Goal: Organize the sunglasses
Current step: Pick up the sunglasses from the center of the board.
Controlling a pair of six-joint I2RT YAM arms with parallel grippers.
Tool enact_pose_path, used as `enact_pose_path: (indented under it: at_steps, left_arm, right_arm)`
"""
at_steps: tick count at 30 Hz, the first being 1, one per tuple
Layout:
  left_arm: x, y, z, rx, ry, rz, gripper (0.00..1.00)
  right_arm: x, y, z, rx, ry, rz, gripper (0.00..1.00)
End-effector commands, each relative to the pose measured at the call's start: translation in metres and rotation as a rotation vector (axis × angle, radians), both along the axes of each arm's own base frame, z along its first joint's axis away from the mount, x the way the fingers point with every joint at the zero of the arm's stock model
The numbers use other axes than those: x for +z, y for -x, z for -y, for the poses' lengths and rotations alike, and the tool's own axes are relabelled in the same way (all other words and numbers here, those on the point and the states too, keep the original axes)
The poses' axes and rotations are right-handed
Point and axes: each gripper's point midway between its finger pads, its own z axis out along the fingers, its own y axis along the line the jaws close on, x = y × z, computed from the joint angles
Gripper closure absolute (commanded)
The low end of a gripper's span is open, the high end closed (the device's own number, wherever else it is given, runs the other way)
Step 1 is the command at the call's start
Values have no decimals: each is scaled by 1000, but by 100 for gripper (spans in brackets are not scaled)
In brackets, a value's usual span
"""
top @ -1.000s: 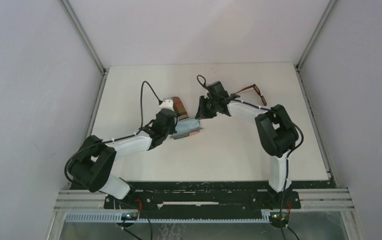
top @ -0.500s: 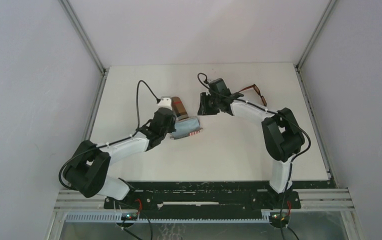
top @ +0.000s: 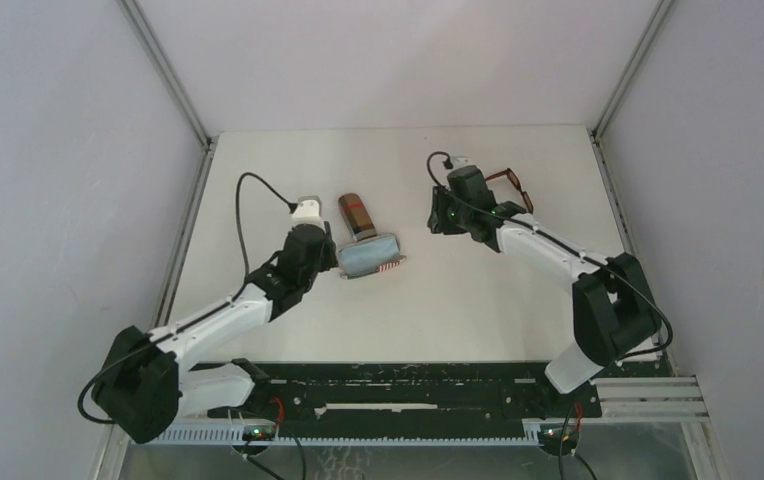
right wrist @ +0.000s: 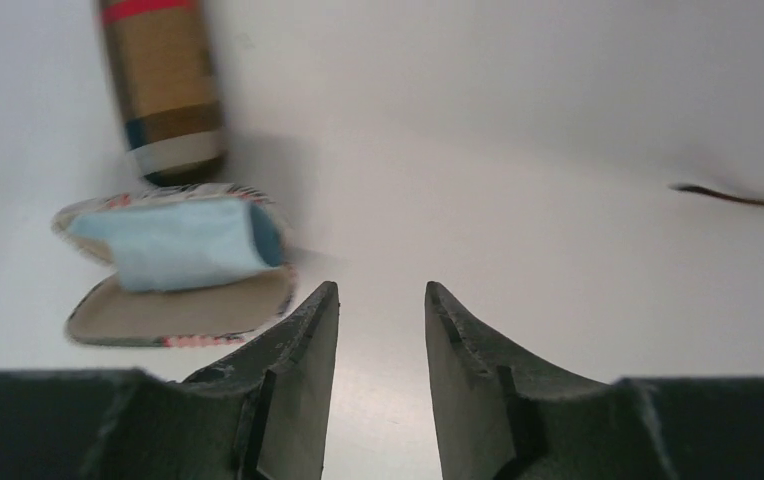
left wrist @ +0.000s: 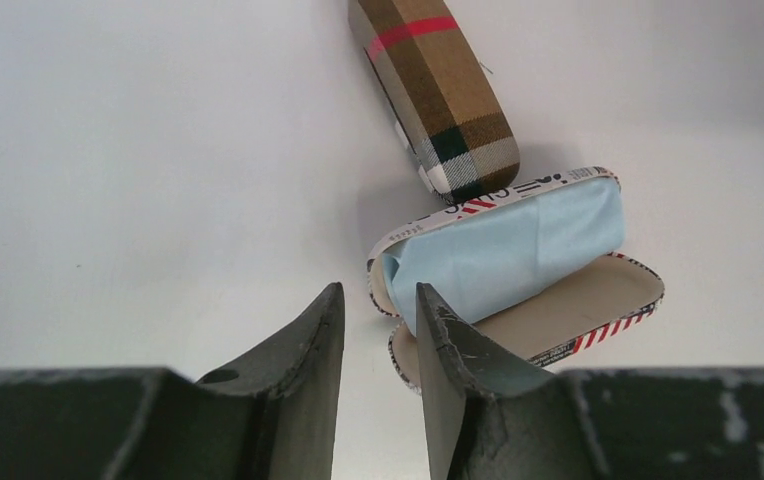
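- Even, diffuse white light from overhead; the table (top: 458, 300) reads bright and flat.
- Soft, pale shadows lie just beside the plaid case (left wrist: 438, 90) and the open case (left wrist: 588, 300).
- The left wrist view is sharp on both cases.
- The right wrist view is blurred: the blue cloth (right wrist: 183, 245) and the sunglasses (right wrist: 738, 197) at right look smeared.

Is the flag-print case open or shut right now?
Open. The left wrist view shows the flag-print case with its lid swung back, beige lining exposed, and a light blue cloth lying in it.

open case (top: 391, 266) holds blue cloth (top: 366, 255) | plaid case (top: 357, 214) just behind | brown sunglasses (top: 511, 181) near right hand (top: 437, 217)
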Motion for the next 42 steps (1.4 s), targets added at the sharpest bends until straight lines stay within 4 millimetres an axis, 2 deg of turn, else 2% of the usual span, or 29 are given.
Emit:
enact_pose_path:
  at_steps: [1,5,8,11,15,25,29,38,42]
  left_arm:
    - [18,13,-19,85,63,27,62]
    - [26,30,-30,109,79,-1,56]
    - [31,42,-29,88,119,-12,51]
    - [35,52,-31,70,157,10,45]
    - [43,61,-31,45,197,39,42]
    - [46,65,-20,-27,208,18,42]
    - [48,64,-25,-6,198,33,42]
    - [45,61,-24,-6,182,23,42]
    - [43,60,-21,-14,182,16,42]
  right_arm:
    - [13,-14,64,-290,44,68,63]
    - [5,-14,117,-513,79,66,61]
    - [0,-18,148,-630,99,55,58]
    - [-3,-23,171,-724,105,57,48]
    - [-9,-32,192,-811,96,43,46]
    - [-38,-63,214,-968,118,-69,45]
    - [-47,-76,218,-995,119,-84,45]
    - [-66,-87,223,-1075,148,-116,46]
    - [-74,-85,223,-1098,180,-151,48]
